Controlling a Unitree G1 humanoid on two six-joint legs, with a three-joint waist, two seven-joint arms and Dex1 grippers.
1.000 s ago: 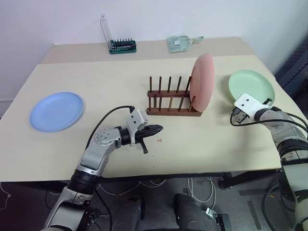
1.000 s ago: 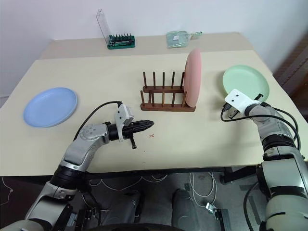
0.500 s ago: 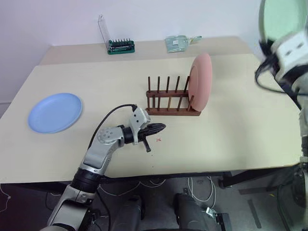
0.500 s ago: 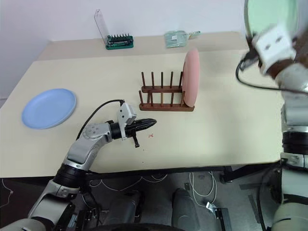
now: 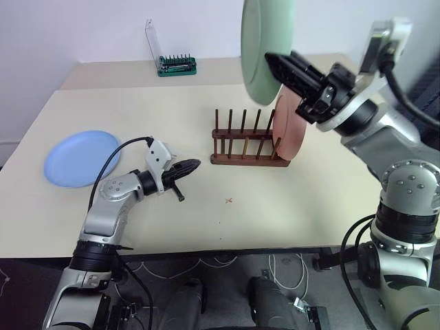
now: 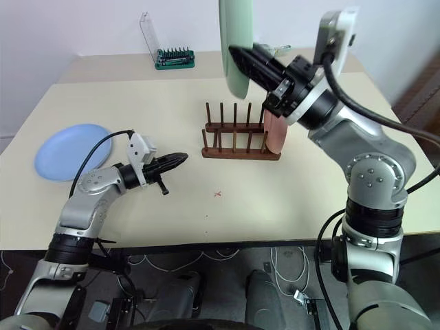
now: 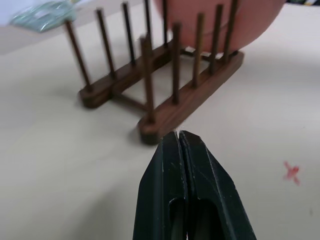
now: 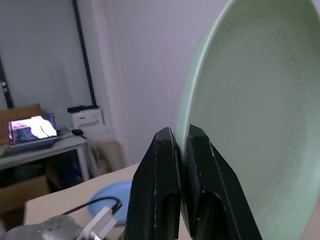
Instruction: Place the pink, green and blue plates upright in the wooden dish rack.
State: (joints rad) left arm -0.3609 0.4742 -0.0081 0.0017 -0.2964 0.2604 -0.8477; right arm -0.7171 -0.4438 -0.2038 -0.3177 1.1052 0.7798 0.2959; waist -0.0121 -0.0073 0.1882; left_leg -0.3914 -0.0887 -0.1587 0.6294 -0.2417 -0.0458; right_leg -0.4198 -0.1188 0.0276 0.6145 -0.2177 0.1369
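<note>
Green plate [image 5: 265, 48] lifted off table by right gripper [image 5: 275, 65].

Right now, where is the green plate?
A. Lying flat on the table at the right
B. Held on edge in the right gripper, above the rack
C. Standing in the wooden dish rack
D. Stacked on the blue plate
B: the right gripper is shut on the rim of the green plate, holding it on edge in the air above the wooden dish rack.
</note>
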